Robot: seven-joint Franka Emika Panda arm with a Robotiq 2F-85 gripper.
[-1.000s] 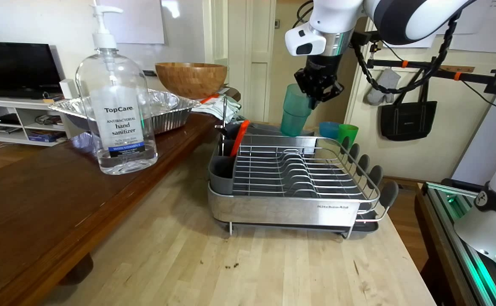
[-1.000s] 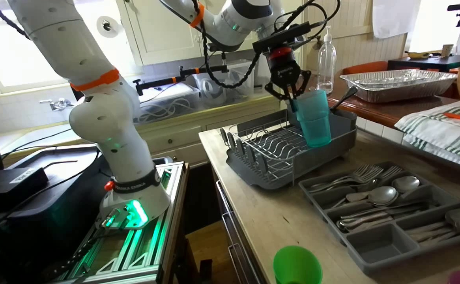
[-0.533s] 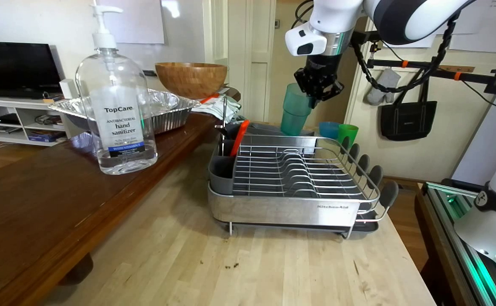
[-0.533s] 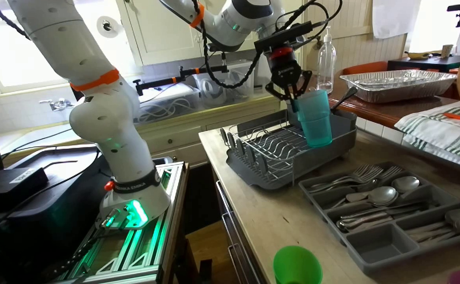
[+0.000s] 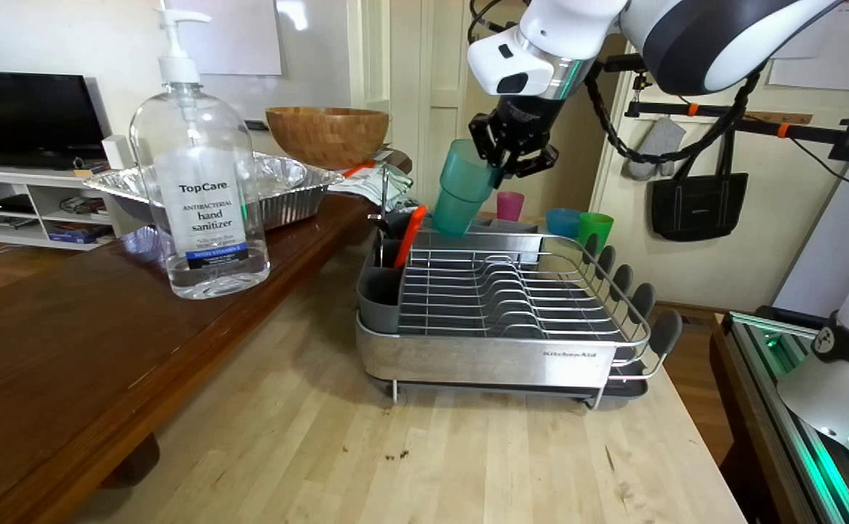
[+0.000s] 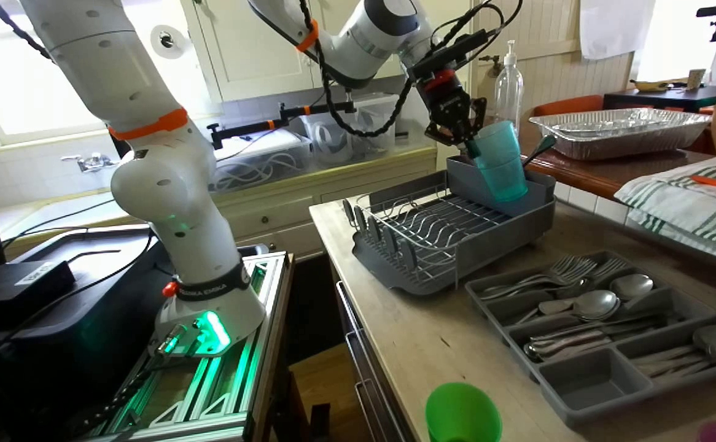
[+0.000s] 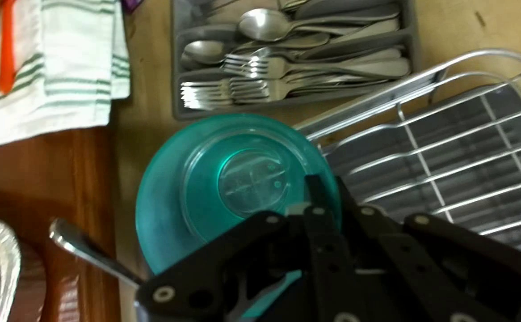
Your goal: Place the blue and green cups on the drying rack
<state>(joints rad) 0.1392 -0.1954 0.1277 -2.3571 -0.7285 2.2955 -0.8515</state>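
Wrist view: the gripper pinches the blue-green cup by its rim, which overlaps the drying rack edge.

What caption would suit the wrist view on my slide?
Gripper holding a teal cup by its rim, drying rack and cutlery tray visible.

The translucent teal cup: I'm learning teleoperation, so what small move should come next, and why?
Probably shift the black two-finger gripper inward over the silver wire drying rack before lowering: the gripped teal cup is tilted, and in the wrist view appears at the rack's edge, not over its middle.
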